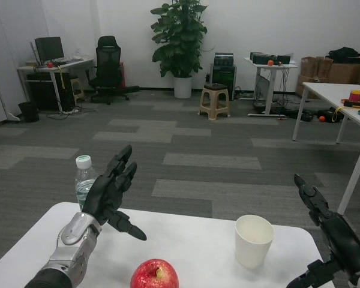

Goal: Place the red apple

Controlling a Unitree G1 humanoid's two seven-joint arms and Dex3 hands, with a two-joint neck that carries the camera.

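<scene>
Progress: the task looked not yet begun; grasping and placing were both left.
Apple: the red apple (154, 274) lay on the white table (192, 252) at the near edge, untouched.
Left hand: the left hand (111, 192) was raised above the table, fingers spread, holding nothing.
Right hand: the right hand (330, 231) stood beside the paper cup (252, 240), fingers apart, empty.
Behind: a water bottle (84, 180).

The left forearm (69, 252) is a rounded silver casing with a glossy metallic sheen, darkening to black where it leaves the bottom edge. At the wrist it meets the left hand (108, 195), matt black all over, with slim jointed fingers of hard segmented shells. The right hand (330, 237) is the same black build, its bulky rounded back catching a faint shine
</scene>
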